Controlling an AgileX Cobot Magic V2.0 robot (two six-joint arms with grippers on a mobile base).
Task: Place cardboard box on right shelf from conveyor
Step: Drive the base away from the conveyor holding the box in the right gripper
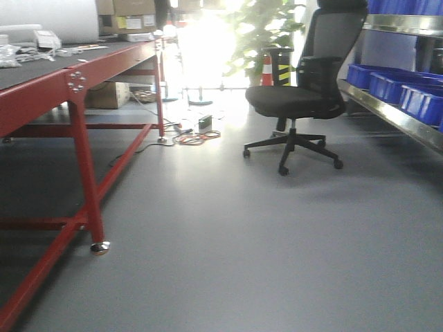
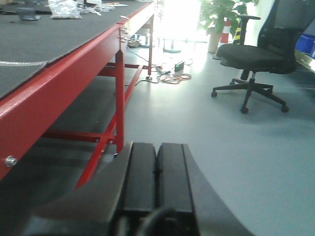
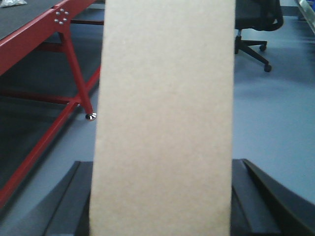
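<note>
The cardboard box (image 3: 165, 118) is plain tan and fills the middle of the right wrist view, standing upright. My right gripper (image 3: 162, 196) is shut on it, with a dark finger (image 3: 78, 201) at each side of its lower part. My left gripper (image 2: 156, 167) is shut with nothing in it, hanging over the grey floor. The right shelf (image 1: 394, 114) is a steel rack at the right edge of the front view, lined with blue bins (image 1: 387, 83). The conveyor (image 1: 41, 90), with a dark grey top and red frame, runs along the left. Neither gripper shows in the front view.
A black office chair (image 1: 304, 97) stands on the floor in front of the shelf. Cables and a small box (image 1: 201, 131) lie on the floor near the conveyor's far leg. A cone (image 1: 266, 72) and a plant (image 1: 266, 31) stand at the back.
</note>
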